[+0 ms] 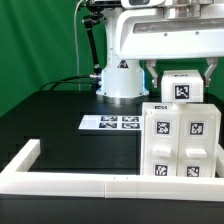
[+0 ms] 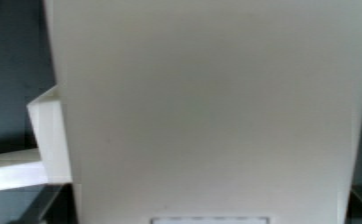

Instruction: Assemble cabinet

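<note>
Top block (image 1: 183, 89) poised on the cabinet body (image 1: 180, 140), at the exterior view's right.

My gripper (image 1: 182, 76) straddles the small tagged top block, one finger on either side, which I judge is to keep it square over the body directly beneath. The two parts look touching or nearly so (the seam is too fine to settle). I cannot tell whether my fingers press or merely flank it. The wrist view gives mostly a white face (image 2: 204, 100), very close. The body stands just behind the front rail (image 1: 100, 183), probably as a brace. The marker board (image 1: 110, 122) lies apart.
</note>
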Robot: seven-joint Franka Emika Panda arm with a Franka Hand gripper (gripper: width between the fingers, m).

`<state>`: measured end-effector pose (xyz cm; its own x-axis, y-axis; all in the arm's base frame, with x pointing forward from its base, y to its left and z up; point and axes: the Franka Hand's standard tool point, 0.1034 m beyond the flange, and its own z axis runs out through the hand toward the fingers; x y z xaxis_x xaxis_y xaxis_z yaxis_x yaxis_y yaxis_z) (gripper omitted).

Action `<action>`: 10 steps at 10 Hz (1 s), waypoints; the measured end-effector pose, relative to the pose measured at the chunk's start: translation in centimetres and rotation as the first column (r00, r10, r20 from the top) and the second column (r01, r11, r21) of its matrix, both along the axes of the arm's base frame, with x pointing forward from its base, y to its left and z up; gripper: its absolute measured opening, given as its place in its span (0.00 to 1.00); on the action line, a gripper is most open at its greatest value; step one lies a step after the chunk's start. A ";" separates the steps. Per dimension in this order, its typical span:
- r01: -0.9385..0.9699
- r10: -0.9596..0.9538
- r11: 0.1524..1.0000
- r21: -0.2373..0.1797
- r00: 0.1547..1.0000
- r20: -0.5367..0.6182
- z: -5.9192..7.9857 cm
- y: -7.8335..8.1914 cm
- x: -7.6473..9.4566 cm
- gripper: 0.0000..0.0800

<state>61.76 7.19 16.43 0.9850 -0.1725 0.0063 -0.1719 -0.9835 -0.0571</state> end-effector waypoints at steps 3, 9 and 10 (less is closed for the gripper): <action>-0.008 0.008 1.000 -0.002 1.000 -0.012 -0.8 0.6 -0.3 0.70; -0.005 0.005 1.000 -0.003 0.999 0.032 -1.3 0.6 -0.5 0.70; -0.005 0.005 1.000 -0.003 0.999 0.032 -1.3 0.6 -0.5 0.70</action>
<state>61.24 7.81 15.16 0.9851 -0.1676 0.0385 -0.1652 -0.9845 -0.0594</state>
